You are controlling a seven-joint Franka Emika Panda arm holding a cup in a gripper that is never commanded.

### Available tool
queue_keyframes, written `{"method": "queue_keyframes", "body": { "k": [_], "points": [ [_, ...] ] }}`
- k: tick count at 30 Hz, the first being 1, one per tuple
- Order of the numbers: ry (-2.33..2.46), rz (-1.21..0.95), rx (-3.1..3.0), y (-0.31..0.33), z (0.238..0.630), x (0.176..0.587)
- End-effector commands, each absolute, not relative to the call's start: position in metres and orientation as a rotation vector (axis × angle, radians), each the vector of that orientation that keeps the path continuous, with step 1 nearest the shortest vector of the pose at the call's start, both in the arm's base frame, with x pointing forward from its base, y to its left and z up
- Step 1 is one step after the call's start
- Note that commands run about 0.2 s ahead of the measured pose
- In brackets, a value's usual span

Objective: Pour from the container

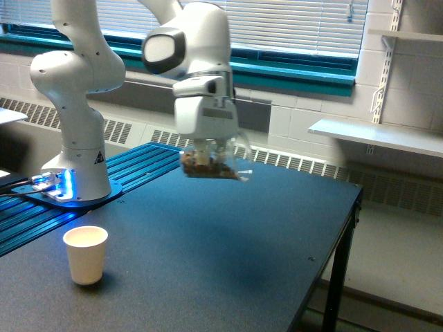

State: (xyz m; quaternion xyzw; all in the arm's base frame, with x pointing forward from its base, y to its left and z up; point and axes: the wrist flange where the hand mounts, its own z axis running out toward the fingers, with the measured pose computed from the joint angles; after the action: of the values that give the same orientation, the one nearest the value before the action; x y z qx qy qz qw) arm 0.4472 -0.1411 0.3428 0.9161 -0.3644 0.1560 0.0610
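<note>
You have the container (216,160) up in the air, well above the dark counter (228,235), held under the gripper (210,151). It is a clear cup carrying brown pieces (201,166), and it hangs tilted, with its mouth toward the exterior view's right. The brown pieces lie heaped low along the bottom of the tilted cup, and none is falling out, so the tilt looks shallow enough to carry them safely.

The likely target, 1 white paper cup (86,254), stands upright near the counter's front edge at the exterior view's left, well apart from the container and lower. Nothing sits under the container except bare counter, so pouring here would scatter the pieces; you would need to bring it over that cup first.

The jaws are clenched around the container near its upper wall, only slightly apart, as wide as the cup allows. The exact contact is blurred, so you cannot judge how firm the hold is.
</note>
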Motion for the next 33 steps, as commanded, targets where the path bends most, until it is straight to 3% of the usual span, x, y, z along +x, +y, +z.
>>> {"method": "queue_keyframes", "body": {
  "k": [1, 20, 33],
  "points": [
    [-1.254, 0.47, 2.685, -0.168, 0.343, 0.417],
    [-1.365, 0.29, 2.541, -0.216, 0.322, 0.31],
    [-1.421, 0.147, 2.52, -0.213, 0.294, 0.253]
  ]
}}
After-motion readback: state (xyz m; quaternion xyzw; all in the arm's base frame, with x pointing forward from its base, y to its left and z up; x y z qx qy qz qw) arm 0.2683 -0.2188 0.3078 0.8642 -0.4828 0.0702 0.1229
